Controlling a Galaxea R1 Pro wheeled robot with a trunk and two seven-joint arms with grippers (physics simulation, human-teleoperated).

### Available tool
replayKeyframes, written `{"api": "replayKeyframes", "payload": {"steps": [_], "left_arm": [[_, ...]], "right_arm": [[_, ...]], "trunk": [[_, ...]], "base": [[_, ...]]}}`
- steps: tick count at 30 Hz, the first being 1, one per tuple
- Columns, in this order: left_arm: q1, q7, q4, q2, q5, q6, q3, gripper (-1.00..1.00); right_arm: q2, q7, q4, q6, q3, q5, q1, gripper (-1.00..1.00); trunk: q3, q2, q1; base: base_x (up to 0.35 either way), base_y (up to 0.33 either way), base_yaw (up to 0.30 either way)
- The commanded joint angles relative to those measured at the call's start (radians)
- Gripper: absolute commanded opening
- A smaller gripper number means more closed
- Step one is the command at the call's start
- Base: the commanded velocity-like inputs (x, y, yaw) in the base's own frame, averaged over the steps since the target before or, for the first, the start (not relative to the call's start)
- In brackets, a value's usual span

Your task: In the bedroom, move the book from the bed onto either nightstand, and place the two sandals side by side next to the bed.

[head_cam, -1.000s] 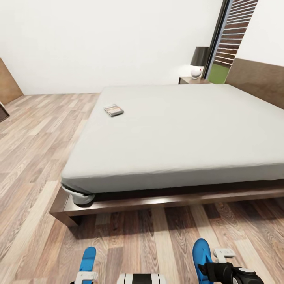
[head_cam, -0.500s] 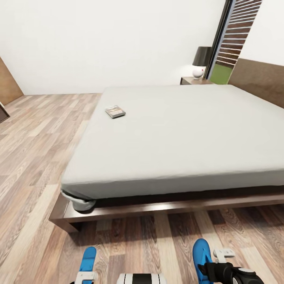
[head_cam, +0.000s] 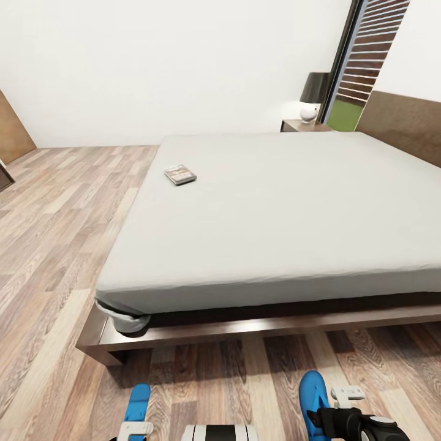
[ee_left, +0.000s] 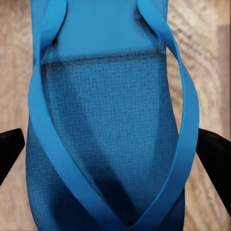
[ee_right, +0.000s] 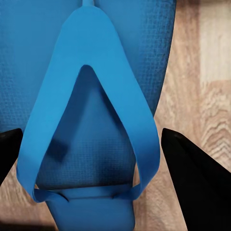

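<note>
Much of both arms is cut off by the lower edge of the head view: the left gripper (head_cam: 136, 429) shows as a white bracket over the left sandal (head_cam: 136, 403), and the right gripper (head_cam: 331, 409) as a black and white wrist just beside the right sandal (head_cam: 312, 401), so neither pincer can be read from there. The wrist views settle it. In the left wrist view a bright blue flip-flop (ee_left: 113, 125) with a woven-textured footbed and smooth thong straps lies between two black fingertips (ee_left: 9, 149) at its edges, over wood planks; the pincer is closed on it, holding it. In the right wrist view the other flip-flop (ee_right: 91, 110) sits likewise between two black fingertips (ee_right: 192, 178); that pincer holds its flip-flop too. Both sandals are held above the planks near the foot-side frame of the bed (head_cam: 275, 208), well apart from each other, with a white and black part of the robot between them. The book (head_cam: 180, 175), small and thin, lies flat on the pale grey mattress near its left edge; its cover is too small to read. Beyond the far corner, a nightstand (head_cam: 305, 126) is mostly hidden by the mattress, with a dark-shaded lamp (head_cam: 312, 97) on a white round base standing on it beside the window (head_cam: 361, 67). The headboard (head_cam: 401, 125) is cut off at the right.
</note>
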Motion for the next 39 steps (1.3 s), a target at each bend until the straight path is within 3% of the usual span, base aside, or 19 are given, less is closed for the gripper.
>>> {"api": "replayKeyframes", "payload": {"steps": [1, 13, 39], "left_arm": [[0.000, 0.005, 0.000, 0.000, 0.008, -0.003, -0.009, -1.00], [-0.003, 0.004, -0.033, 0.000, 0.008, -0.056, -0.011, -1.00], [-0.016, 0.000, -0.061, 0.005, 0.009, -0.081, -0.009, -1.00]], "right_arm": [[0.000, 0.004, -0.001, 0.005, -0.001, 0.000, 0.000, -1.00], [0.001, 0.002, 0.002, 0.005, 0.010, 0.000, 0.000, -1.00], [-0.008, 0.001, -0.014, 0.010, 0.009, 0.005, -0.001, -1.00]], "trunk": [[-0.001, 0.000, 0.000], [-0.001, 0.000, 0.000], [-0.001, 0.000, 0.000]], "base": [[0.002, 0.001, 0.000], [0.000, 0.000, 0.000], [0.032, 0.032, 0.000]]}}
